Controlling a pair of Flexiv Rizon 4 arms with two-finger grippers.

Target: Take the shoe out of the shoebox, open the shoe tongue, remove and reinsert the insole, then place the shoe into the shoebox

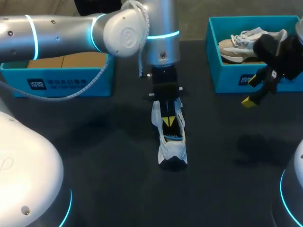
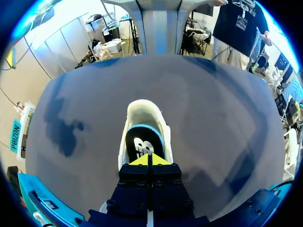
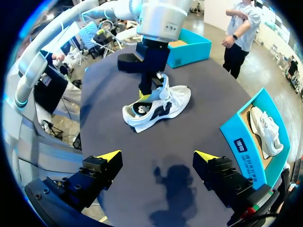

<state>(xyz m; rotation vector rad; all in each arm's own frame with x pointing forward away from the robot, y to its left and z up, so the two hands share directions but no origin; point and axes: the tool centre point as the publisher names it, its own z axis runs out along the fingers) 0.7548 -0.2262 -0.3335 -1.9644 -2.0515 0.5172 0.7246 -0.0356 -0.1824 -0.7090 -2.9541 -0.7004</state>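
My left gripper (image 2: 148,160), its fingers pressed together, dips into the opening of the white shoe (image 1: 173,153). The shoe rests on its sole at the middle of the dark table (image 1: 94,151), outside the shoebox (image 1: 227,80). The yellow tips sit just over the black insole (image 2: 139,142). I cannot tell whether they pinch anything, because the gripper's own body hides the shoe's front half in my left wrist view. My right gripper (image 3: 157,158) hovers with its fingers wide apart, holding nothing, near the shoebox's front wall. A second pale shoe (image 1: 244,42) lies in that box, partly hidden behind my right arm. Another blue box (image 1: 66,80) stands at the far left, largely covered by my left arm.
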